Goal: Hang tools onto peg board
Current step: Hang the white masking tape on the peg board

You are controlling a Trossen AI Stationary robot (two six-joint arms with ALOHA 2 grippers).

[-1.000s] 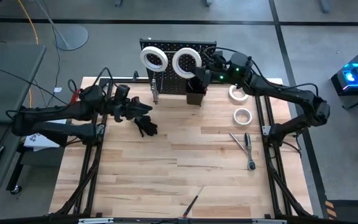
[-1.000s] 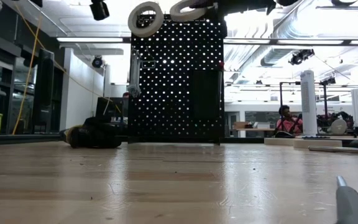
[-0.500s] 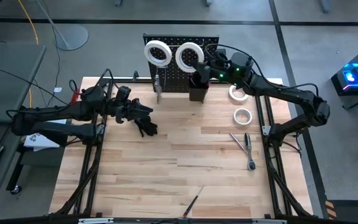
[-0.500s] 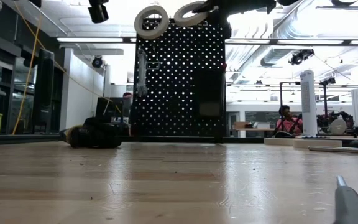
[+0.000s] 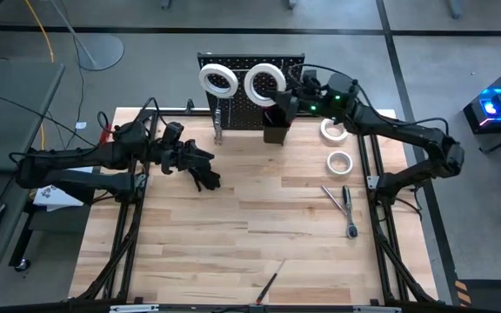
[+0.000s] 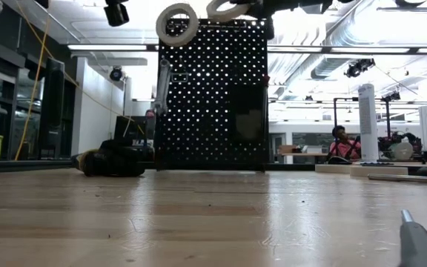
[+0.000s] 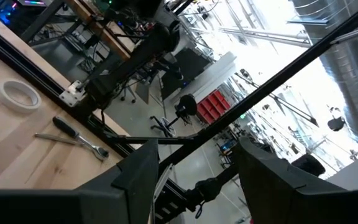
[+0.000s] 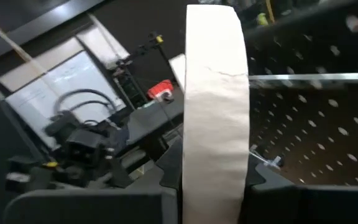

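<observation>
Tape roll (image 8: 213, 106) clamped between right gripper (image 8: 210, 186) fingers — at peg board (image 5: 237, 113) top

Peg board (image 6: 212, 93) stands upright mid-frame at far side of wooden table (image 6: 199, 222), light showing thru its holes. One white tape roll (image 6: 176, 24) sits at its top-left corner; a 2nd roll (image 6: 228, 7) at top edge, partly hidden by dark arm parts. Small black bin (image 6: 247, 122) on board's front, right side. Black gloves rest low on table, left of board. Grey tool tip (image 6: 419, 241) close at bottom right. Person in red (image 6: 339, 144) seated in room bkgd.
</observation>
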